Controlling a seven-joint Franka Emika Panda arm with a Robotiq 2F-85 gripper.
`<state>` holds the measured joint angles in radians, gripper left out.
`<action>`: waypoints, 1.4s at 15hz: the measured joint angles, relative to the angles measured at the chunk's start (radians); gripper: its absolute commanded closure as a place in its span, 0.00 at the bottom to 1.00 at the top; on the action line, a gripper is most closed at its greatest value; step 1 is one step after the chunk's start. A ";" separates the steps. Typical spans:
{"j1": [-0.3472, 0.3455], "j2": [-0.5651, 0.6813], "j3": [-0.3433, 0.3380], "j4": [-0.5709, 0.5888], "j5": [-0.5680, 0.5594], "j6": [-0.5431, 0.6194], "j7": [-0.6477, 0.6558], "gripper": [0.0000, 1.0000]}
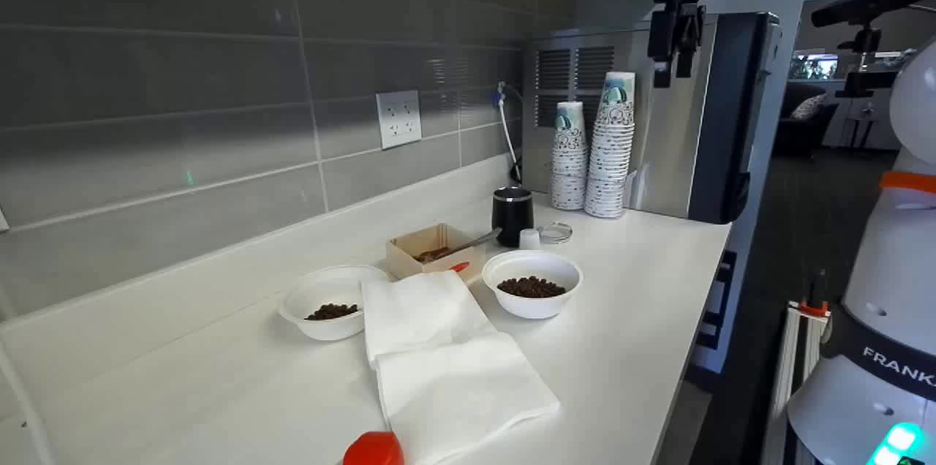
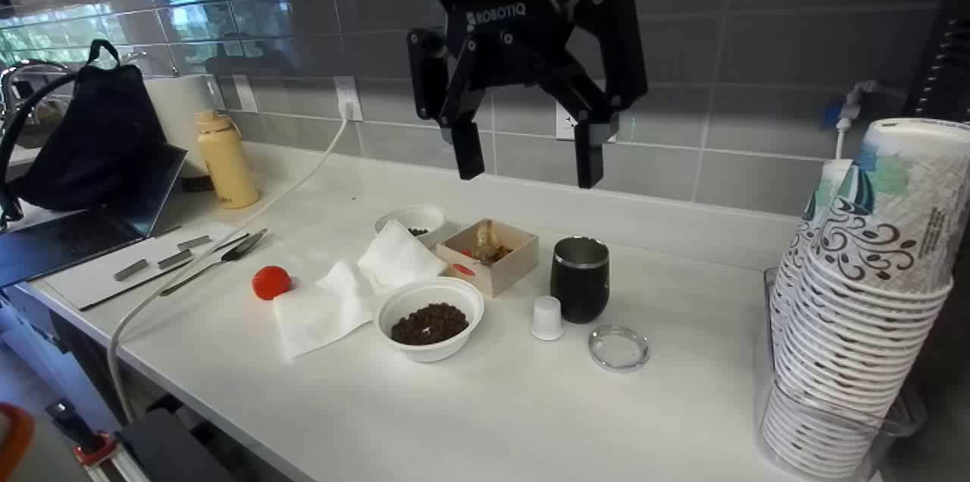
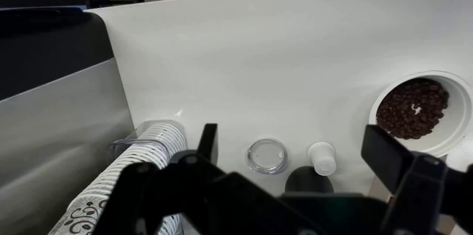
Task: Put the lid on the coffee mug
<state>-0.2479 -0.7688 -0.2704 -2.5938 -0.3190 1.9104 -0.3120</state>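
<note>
The coffee mug is small, black and upright on the counter, with an open top and a silver rim. It also shows in an exterior view and partly in the wrist view, where the gripper body hides much of it. The clear round lid lies flat on the counter beside the mug; it also shows in an exterior view and in the wrist view. My gripper is wide open and empty, high above the counter. In the wrist view the lid and mug appear between its fingers.
A small white pod stands close against the mug. Tall paper cup stacks stand near a steel machine. A white bowl of beans, a wooden box, napkins, another white bowl and a red object are on the counter.
</note>
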 measured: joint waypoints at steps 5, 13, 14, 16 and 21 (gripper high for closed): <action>0.000 0.002 -0.001 0.000 0.000 0.004 0.000 0.00; 0.063 0.254 -0.098 0.018 0.039 0.254 -0.086 0.00; 0.073 0.308 -0.107 0.024 0.055 0.296 -0.103 0.00; 0.086 0.417 -0.112 0.038 0.089 0.382 -0.141 0.00; 0.091 0.668 -0.110 0.089 0.197 0.547 -0.246 0.00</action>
<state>-0.1569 -0.1010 -0.3806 -2.5052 -0.1216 2.4572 -0.5577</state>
